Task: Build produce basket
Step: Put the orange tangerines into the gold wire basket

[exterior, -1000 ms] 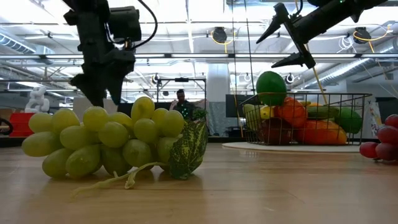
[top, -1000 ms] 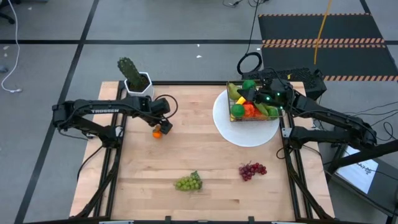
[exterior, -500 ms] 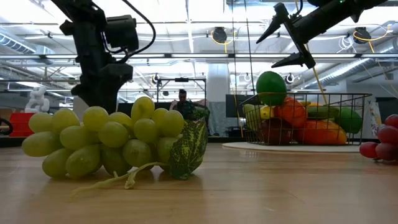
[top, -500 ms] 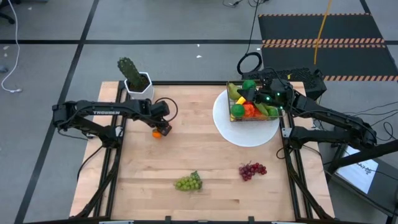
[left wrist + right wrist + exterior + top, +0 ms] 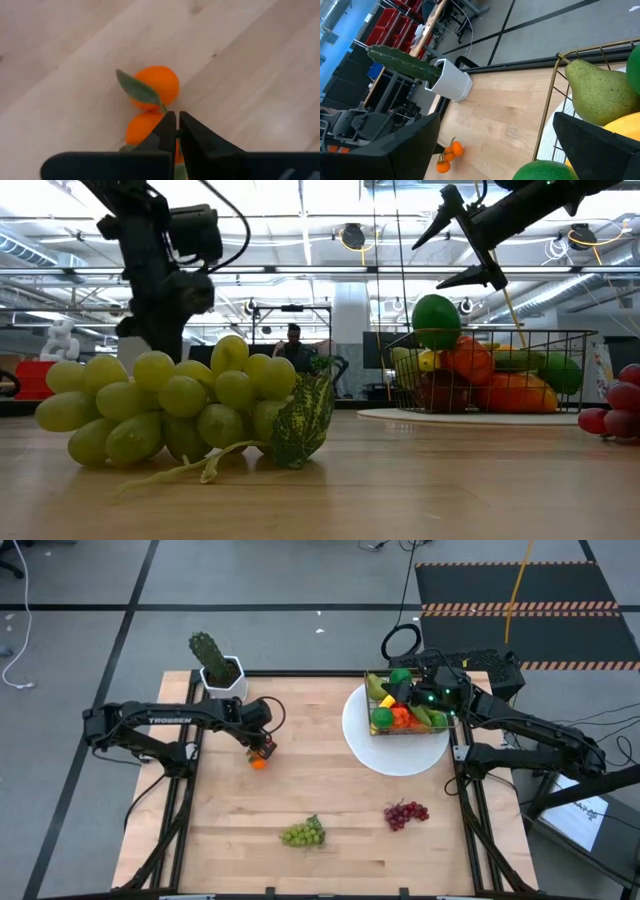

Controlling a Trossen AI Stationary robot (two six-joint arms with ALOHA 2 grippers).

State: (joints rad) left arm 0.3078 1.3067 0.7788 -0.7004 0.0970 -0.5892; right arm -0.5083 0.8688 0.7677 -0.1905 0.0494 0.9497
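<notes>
Cactus: green potted cactus in white hexagonal pot (image 5: pixel 214 665) standing at table's eleven o'clock.
Plate: white round plate (image 5: pixel 400 758) sitting at two o'clock.

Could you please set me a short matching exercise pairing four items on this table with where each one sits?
Items:
1. oranges
2. green grapes
3. purple grapes
4. basket

Places:
A. on the white plate
B. near edge, toward the right arm
C. under the left gripper
D. near edge, centre

Pairs: 1-C, 2-D, 3-B, 4-A

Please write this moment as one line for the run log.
left gripper: shut at oranges' stem, above table | right gripper: open above basket | green grapes, purple grapes: outside basket
</notes>
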